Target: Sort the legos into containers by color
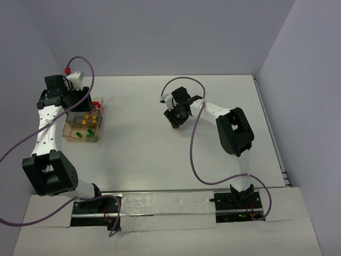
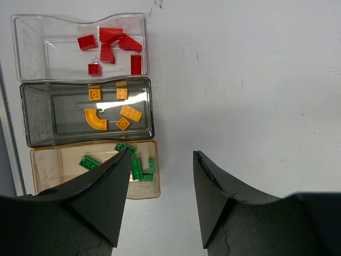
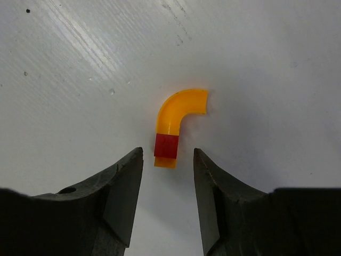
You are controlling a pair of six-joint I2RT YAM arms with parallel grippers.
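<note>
Three joined containers lie on the white table in the left wrist view. The clear tray (image 2: 32, 53) holds several red legos (image 2: 112, 40), the dark tray (image 2: 37, 117) several orange ones (image 2: 96, 120), and the tan tray (image 2: 50, 165) several green ones (image 2: 141, 168). My left gripper (image 2: 162, 154) hangs open and empty just right of the tan tray. In the right wrist view a curved orange lego (image 3: 178, 109) lies on the table with a small red brick (image 3: 166, 145) stuck on its near end. My right gripper (image 3: 168, 152) stands open, its tips either side of that end, not touching.
From above, the trays (image 1: 72, 137) sit at the table's left side and the right gripper (image 1: 176, 116) is near the middle. Purple cables loop over both arms. Walls close the table at the back and on both sides.
</note>
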